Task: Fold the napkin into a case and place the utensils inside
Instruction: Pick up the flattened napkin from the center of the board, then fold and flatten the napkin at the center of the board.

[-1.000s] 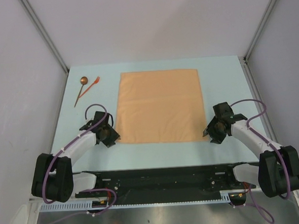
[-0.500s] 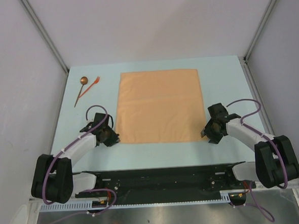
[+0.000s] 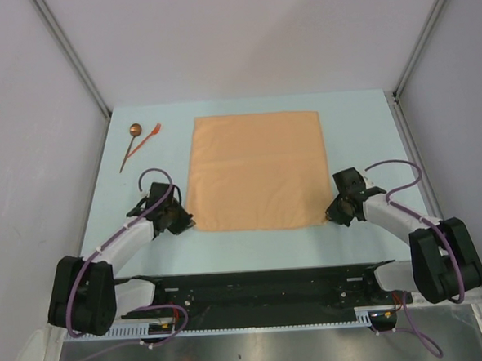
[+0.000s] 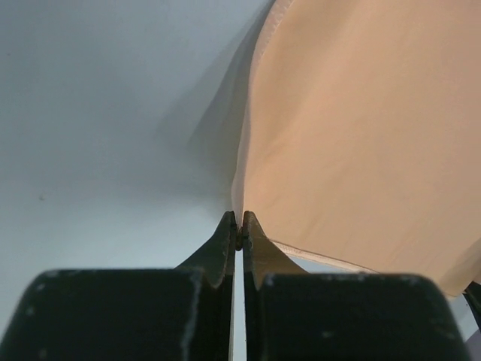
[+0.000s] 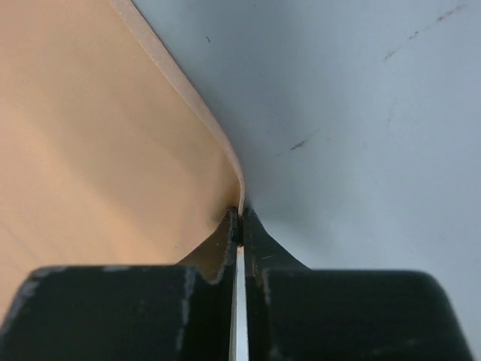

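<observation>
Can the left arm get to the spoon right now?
Probably not yet: the left gripper has its jaws shut on the napkin corner, though nothing lies between it and the spoon.

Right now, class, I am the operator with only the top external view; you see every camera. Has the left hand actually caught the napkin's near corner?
Observer: Yes. On the left wrist view the left hand is shut, with a corner of the napkin pinched between its tips.
Operator: And the right hand?
Observer: The right hand is shut too; the napkin's edge curls up into its tips.
Operator: Is the cloth flat there?
Observer: No, by the left hand it rises off the table and throws a shadow.
</observation>
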